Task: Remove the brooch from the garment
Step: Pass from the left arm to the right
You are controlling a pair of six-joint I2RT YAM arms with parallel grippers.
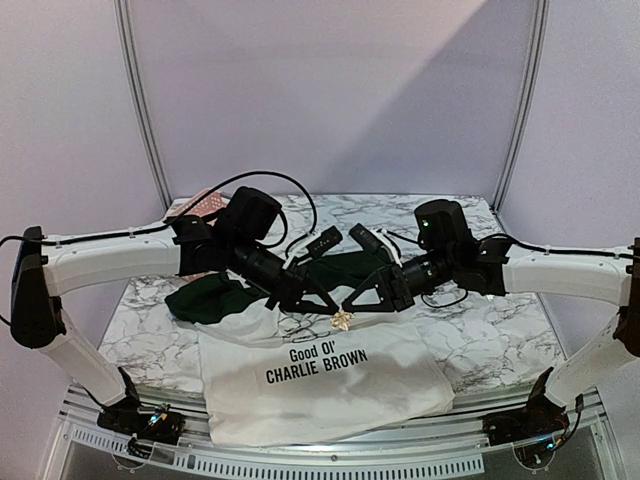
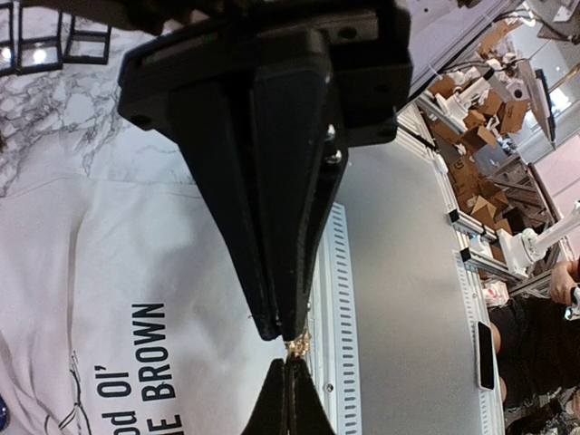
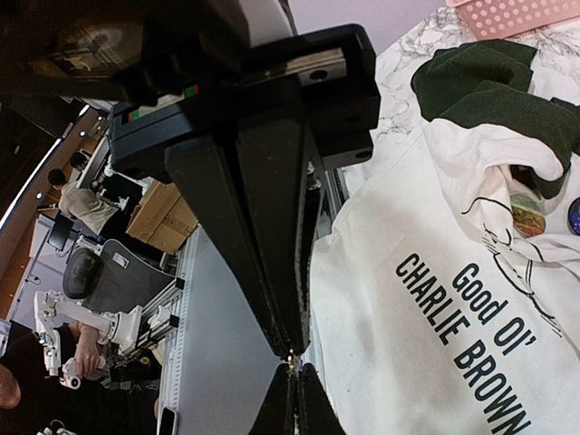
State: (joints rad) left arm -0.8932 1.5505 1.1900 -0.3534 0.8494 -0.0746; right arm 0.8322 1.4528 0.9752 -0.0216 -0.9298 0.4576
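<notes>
Left gripper (image 1: 333, 311) and right gripper (image 1: 350, 311) both closed, tips meeting at gold brooch (image 1: 342, 320) over T-shirt (image 1: 320, 395); actual hold unclear

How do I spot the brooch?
Find the white T-shirt on the marble table. Above its black words, the left gripper and right gripper meet tip to tip. The brooch is the tiny gold speck between them, bright against their black.
</notes>
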